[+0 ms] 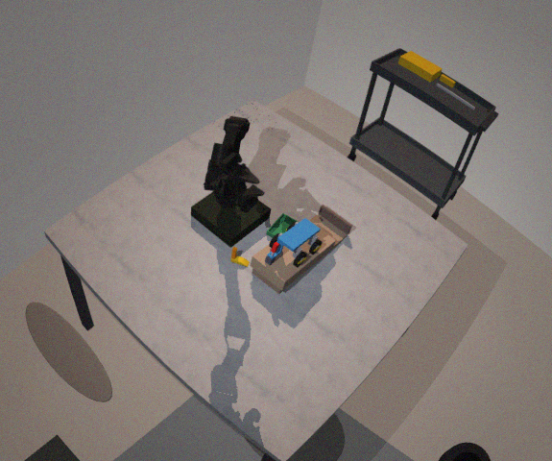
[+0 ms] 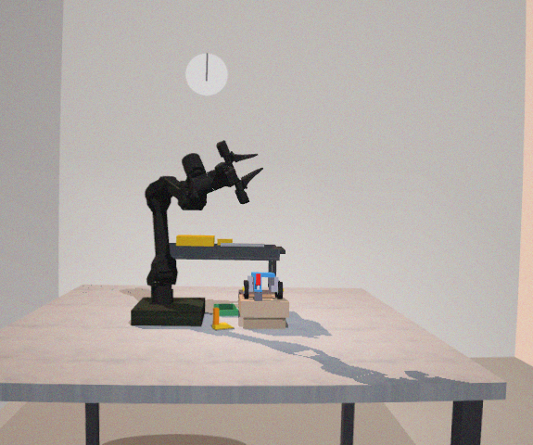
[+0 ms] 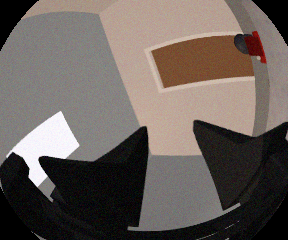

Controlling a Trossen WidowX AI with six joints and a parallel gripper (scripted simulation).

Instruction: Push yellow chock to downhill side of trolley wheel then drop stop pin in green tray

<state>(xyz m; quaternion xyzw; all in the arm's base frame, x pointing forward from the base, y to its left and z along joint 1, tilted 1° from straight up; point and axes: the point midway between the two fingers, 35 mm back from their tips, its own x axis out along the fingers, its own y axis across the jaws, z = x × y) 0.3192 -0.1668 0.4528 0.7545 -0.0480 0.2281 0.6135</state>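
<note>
The trolley [image 1: 299,233] [image 2: 269,274], with a blue top and black wheels, stands on the wooden ramp [image 1: 266,276] [image 2: 263,309]. The red-headed stop pin [image 1: 276,247] [image 2: 258,279] stands in a blue holder at the ramp's uphill end. The yellow chock [image 1: 240,260] [image 2: 222,326] lies on the table just off that end, orange handle upright; its black base cannot be made out. The green tray [image 1: 272,232] [image 2: 230,312] sits between arm base and ramp. My gripper [image 1: 261,186] [image 2: 260,161] [image 3: 170,128] is partly open and empty, high above the table, pointing roughly level.
The arm's dark base [image 1: 230,221] [image 2: 168,313] stands beside the tray. The ramp has a raised end wall [image 1: 336,218] at its far end. A grey shelf cart [image 1: 404,154] [image 2: 228,252] stands beyond the table. The wrist view shows mostly the room, with a brown framed panel [image 3: 204,61].
</note>
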